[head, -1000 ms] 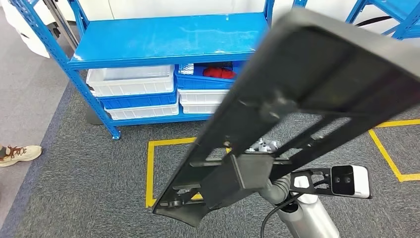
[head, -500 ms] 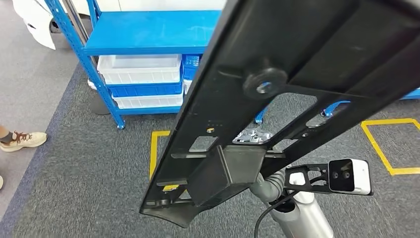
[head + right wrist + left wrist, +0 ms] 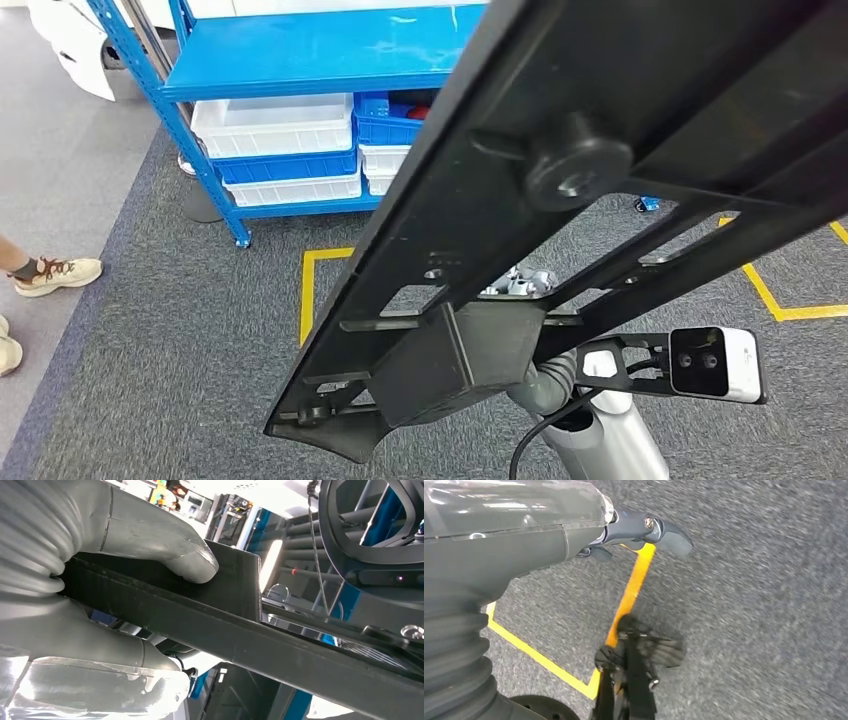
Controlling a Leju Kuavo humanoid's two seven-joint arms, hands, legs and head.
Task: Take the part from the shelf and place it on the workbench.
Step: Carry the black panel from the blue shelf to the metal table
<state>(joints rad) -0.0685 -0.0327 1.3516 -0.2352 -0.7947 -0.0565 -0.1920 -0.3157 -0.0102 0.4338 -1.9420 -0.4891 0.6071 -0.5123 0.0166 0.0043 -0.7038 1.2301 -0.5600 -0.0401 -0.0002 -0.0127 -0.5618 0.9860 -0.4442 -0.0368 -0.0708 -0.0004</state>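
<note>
The part [image 3: 600, 120] is a long black metal frame with slots, a round boss and a boxy block near its lower end. It slants across the head view from lower left to upper right, in front of the blue shelf [image 3: 320, 50]. My right hand [image 3: 545, 385] grips it from underneath, near the block. In the right wrist view the thumb [image 3: 185, 560] presses on the part [image 3: 280, 645] and the hand [image 3: 100, 625] wraps around its bar. My left hand [image 3: 524, 535] hangs over the grey carpet and holds nothing, with its thumb [image 3: 659, 527] sticking out.
White bins [image 3: 270, 125] and a blue bin [image 3: 390, 115] sit on the shelf's lower levels. Yellow tape [image 3: 305, 300] marks squares on the carpet. A person's shoes [image 3: 55, 275] stand at the far left. The part hides much of the right side.
The camera has moved slightly: the shelf has shifted up a little in the picture. The part looms larger and closer, still held by my right hand. A second shoe has come into view at the left.
</note>
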